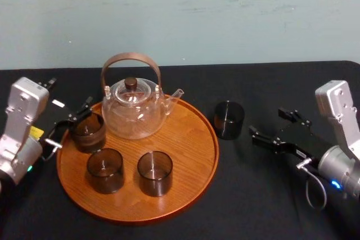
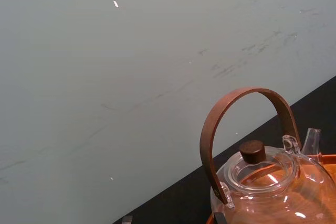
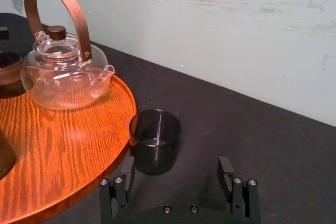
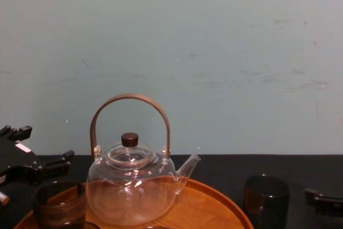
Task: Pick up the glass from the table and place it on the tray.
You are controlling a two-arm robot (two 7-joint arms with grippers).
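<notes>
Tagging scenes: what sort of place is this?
Probably a lab bench staged for tea: matte black tabletop, bare pale wall, round orange-brown wooden tray with clear glass teapot, left gripper and right gripper flanking it.

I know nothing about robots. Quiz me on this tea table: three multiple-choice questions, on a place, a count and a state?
1. Where is the lone dark smoky glass cup?
A) on the matte black table, right of the round orange-brown wooden tray
B) on the tray
C) on the floor
2. How many dark glass cups stand on the tray?
A) one
B) three
C) five
3. The robot's right hand is:
A) shut on the cup
B) shut on the tray's rim
C) open beside the lone cup
Answers: 1A, it stands on bare tabletop; 2B, three cups, the left hand beside the leftmost; 3C, its fingers are spread, touching nothing.
</notes>
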